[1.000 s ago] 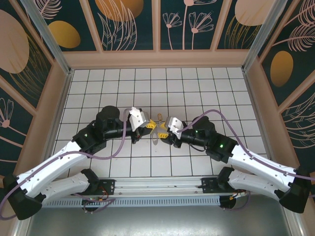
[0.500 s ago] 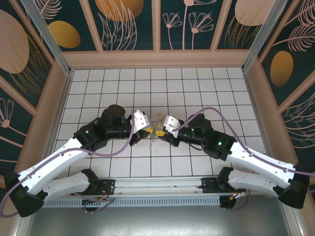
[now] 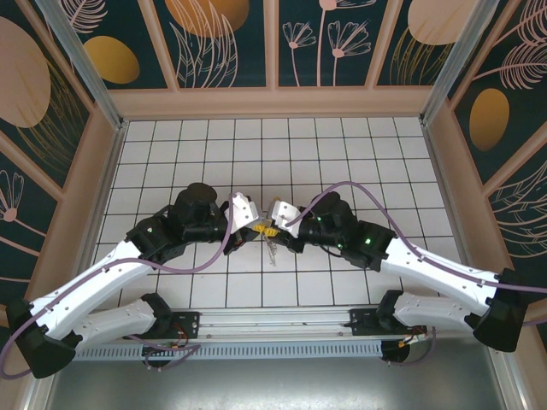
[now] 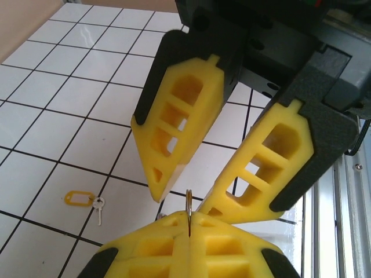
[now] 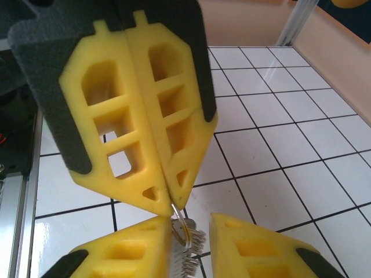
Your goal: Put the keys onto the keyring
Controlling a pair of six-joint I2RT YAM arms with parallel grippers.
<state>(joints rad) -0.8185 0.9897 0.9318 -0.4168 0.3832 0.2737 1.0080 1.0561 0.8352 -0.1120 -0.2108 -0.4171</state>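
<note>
Over the middle of the white-tiled bench [image 3: 342, 154] the two arms meet tip to tip. The left pincer [image 4: 188, 225] is clenched, its yellow fingers pressed flat together on the keyring [image 5: 179, 224] — in the left wrist view the thin wire stands edge-on out of the seam between them. From the right wrist view the loop hangs from those closed tips, and the keys [image 5: 186, 259] bunch at its lower end as a toothed silvery fringe. The right pincer [image 5: 191, 225] is released: its two fingers stand a little apart with the keys in the gap, lying against the inner face of one finger and clear of the other. From above, the keys dangle just below the point where the yellow tips meet. Off to the side on the bench lies a yellow tag [image 4: 78, 198] with a small key [image 4: 99, 207] attached — well apart from both pincers.
</note>
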